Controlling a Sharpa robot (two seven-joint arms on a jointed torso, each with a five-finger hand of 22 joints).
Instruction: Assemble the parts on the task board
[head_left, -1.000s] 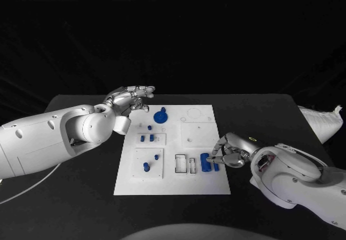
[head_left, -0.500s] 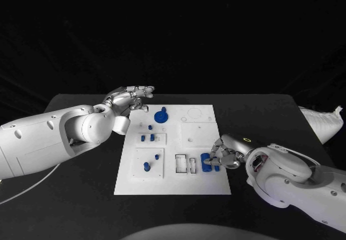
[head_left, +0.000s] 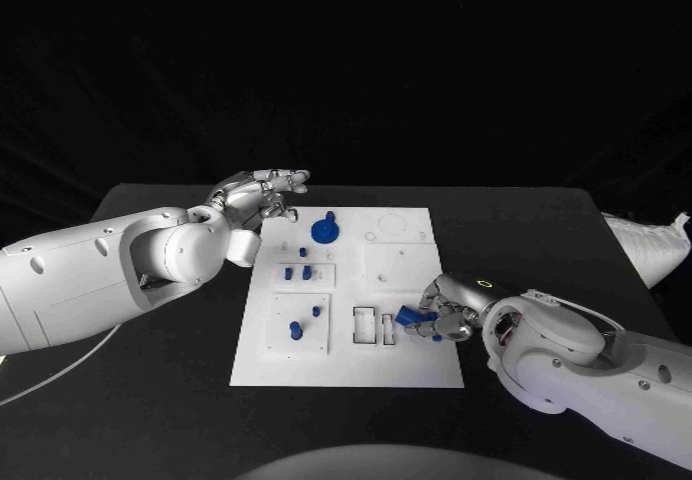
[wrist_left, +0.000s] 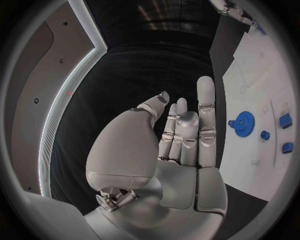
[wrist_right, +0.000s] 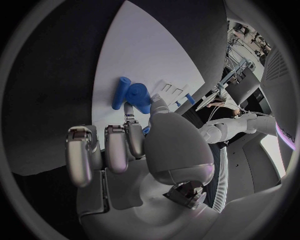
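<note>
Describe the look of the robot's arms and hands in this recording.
Both arms are glossy white, rounded shells with bulbous joints. The left arm has small dark screw holes, and a thin white cable hangs below it. The right arm shows a small yellow ring light near the wrist. Each ends in a silver metallic segmented hand: left hand, right hand.

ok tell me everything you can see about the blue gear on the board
The blue gear is a round, toothed wheel that looks like plastic, with a small knob-like piece sticking out at its rim. It lies flat near the far edge of the white task board, on the robot's left side. Nothing grips it; the left hand hovers open beside it, just off the board's corner, not touching.
</note>
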